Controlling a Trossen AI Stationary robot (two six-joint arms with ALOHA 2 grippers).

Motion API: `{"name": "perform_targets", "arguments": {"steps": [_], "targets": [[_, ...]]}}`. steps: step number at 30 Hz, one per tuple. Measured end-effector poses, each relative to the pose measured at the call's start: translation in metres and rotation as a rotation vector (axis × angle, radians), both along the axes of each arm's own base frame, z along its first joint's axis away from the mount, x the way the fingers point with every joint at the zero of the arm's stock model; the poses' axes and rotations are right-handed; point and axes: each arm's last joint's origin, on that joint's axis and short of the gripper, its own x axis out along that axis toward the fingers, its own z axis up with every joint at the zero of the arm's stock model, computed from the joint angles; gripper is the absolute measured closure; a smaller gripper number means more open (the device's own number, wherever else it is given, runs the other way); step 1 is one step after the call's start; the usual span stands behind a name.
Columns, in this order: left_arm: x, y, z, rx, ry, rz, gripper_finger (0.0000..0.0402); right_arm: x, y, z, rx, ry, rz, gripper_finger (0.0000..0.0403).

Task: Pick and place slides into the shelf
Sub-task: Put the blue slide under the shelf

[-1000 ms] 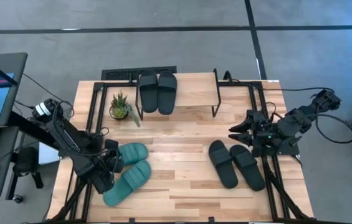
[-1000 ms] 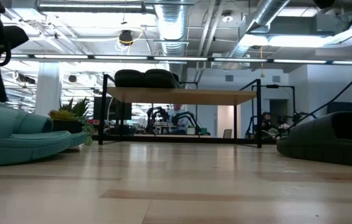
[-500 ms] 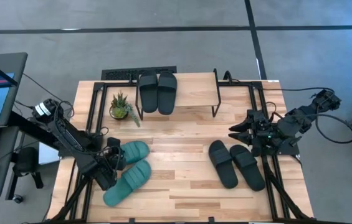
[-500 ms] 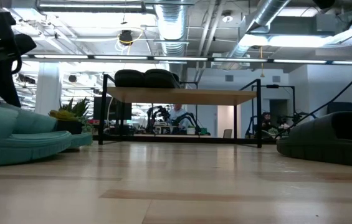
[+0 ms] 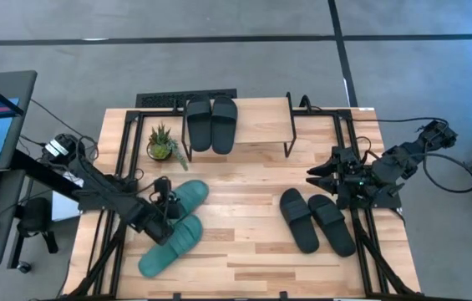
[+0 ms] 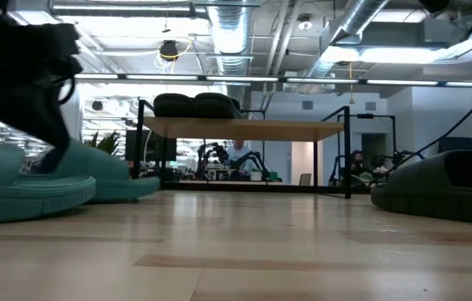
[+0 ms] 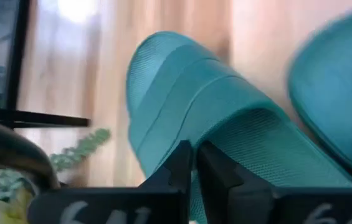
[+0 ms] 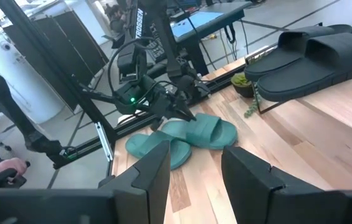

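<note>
We're at the grasp step: left tool [image 5: 167, 203] has its jaws together on the strap of a teal slide [image 5: 184, 196], which sits on the desk [image 5: 244, 251]. Right tool [image 5: 317, 177] waits apart, empty. Next we'd expect a lift toward the shelf [image 5: 261, 121].

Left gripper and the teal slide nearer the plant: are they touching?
Touching. In the left wrist view the shut fingers sit against the teal slide; from above, the left gripper lies over its edge.
</note>
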Motion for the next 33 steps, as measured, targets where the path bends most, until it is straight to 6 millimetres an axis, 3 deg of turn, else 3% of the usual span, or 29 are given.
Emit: {"name": "perform_targets", "arguments": {"steps": [14, 24, 28, 33], "targets": [[0.054, 0.046, 0.029, -0.024, -0.187, 0.195, 0.0401, -0.001, 0.000, -0.001, -0.010, 0.015, 0.007, 0.0272], [0.071, 0.085, 0.042, -0.024, -0.238, 0.347, 0.0401, -0.001, 0.001, -0.002, -0.012, 0.019, 0.034, 0.0272], [0.080, 0.092, 0.039, -0.050, -0.213, 0.382, 0.0401, -0.001, 0.001, -0.002, -0.022, 0.022, 0.036, 0.0272], [0.106, 0.092, 0.025, -0.068, -0.142, 0.420, 0.0401, -0.001, 0.001, -0.003, -0.030, 0.036, 0.037, 0.0272]]}}
